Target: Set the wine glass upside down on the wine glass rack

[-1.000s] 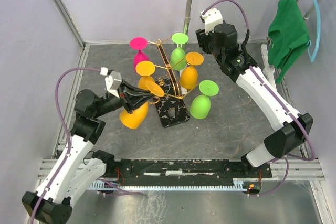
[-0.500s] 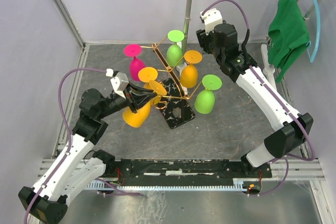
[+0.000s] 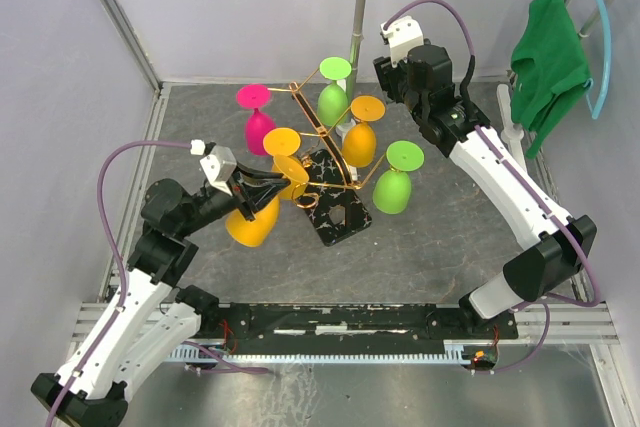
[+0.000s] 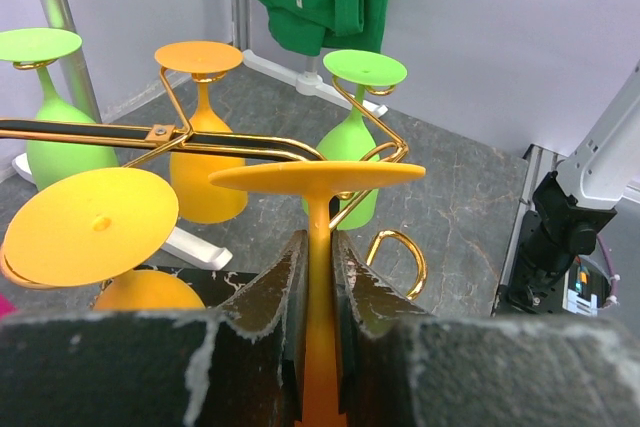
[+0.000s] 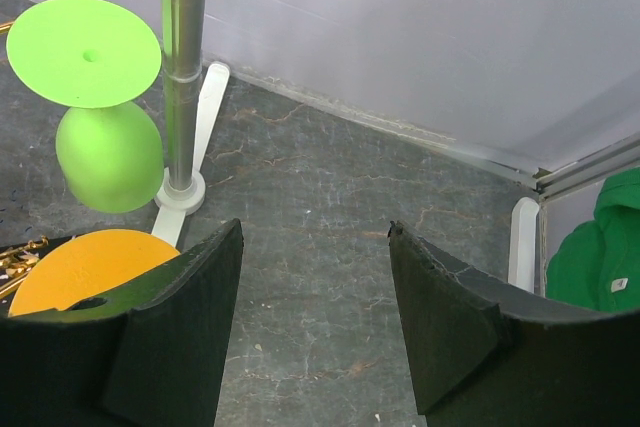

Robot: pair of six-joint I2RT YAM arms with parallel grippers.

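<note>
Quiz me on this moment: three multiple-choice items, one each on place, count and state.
1. The orange glass in the left gripper is: A) left of the rack B) behind the rack C) on the rail.
2. Green glasses on the rack: A) one B) two C) four.
3. The right gripper is: A) open, empty B) shut on a glass C) shut on cloth.
Answers: 1A, its bowl shows beside the rack's base; 2B, one at back, one at right; 3A, fingers apart, nothing between.
</note>
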